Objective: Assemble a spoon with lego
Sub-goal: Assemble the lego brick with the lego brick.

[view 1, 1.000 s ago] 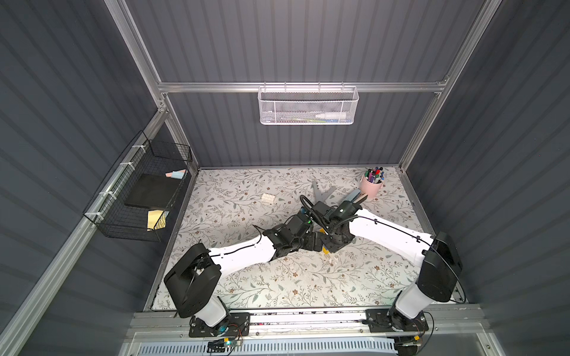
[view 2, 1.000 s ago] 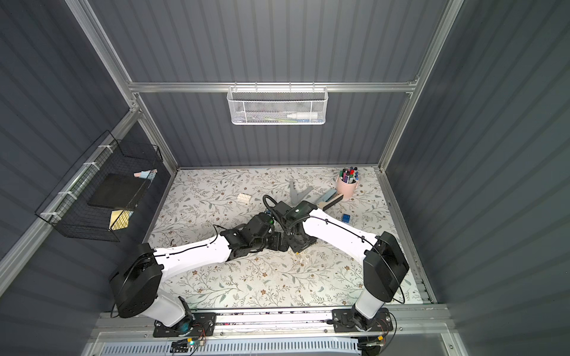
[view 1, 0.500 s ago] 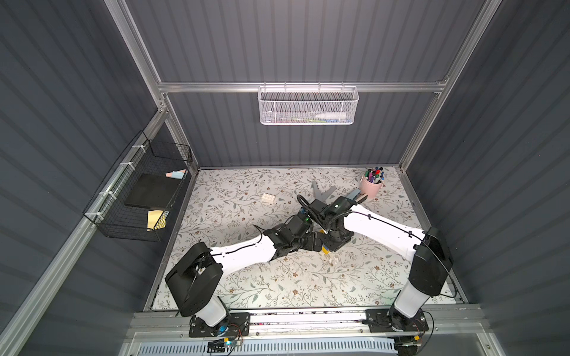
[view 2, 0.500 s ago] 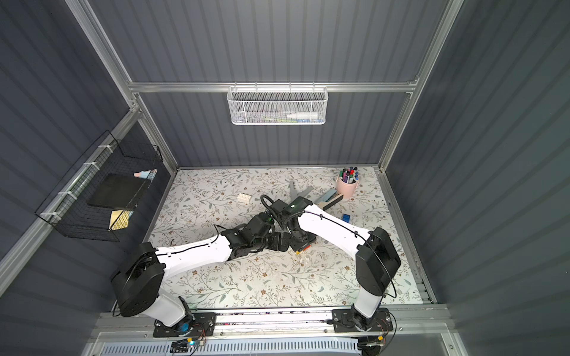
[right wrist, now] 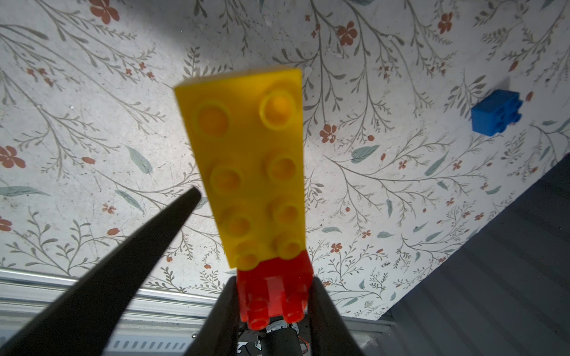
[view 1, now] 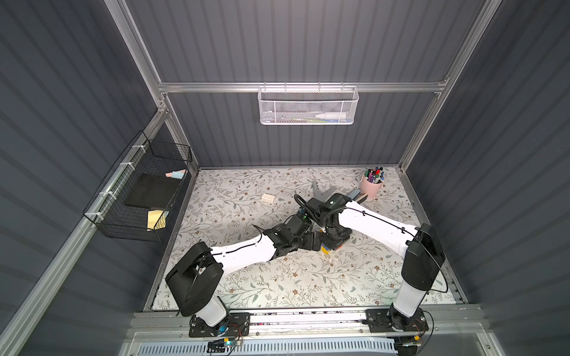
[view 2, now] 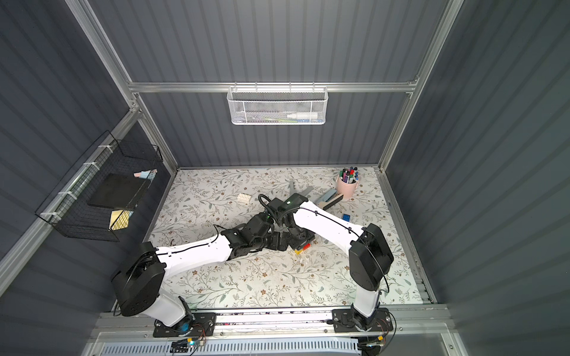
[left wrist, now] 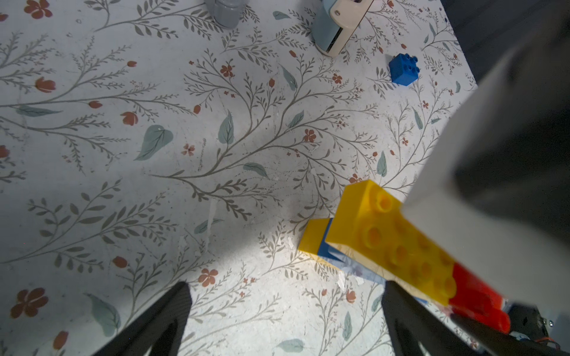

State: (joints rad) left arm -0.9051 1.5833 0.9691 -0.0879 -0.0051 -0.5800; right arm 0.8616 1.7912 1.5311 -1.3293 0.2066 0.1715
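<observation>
Right arm's elbow has tucked in toward the middle of the table over the last second, while your left arm barely budged. The half-built spoon sits about mid-table, a bit toward the right edge, and your right gripper is clenched on the red brick at one end. The yellow oblong brick runs lengthwise away from that grip toward the left arm, with a yellow-and-blue bit under its free end. Can't tell if that bit rests on the table. Your left gripper is nearer the free end, spread wide and holding nothing. The brick lies just beside one finger, not between them, so I'd guess you shift sideways before closing.
</observation>
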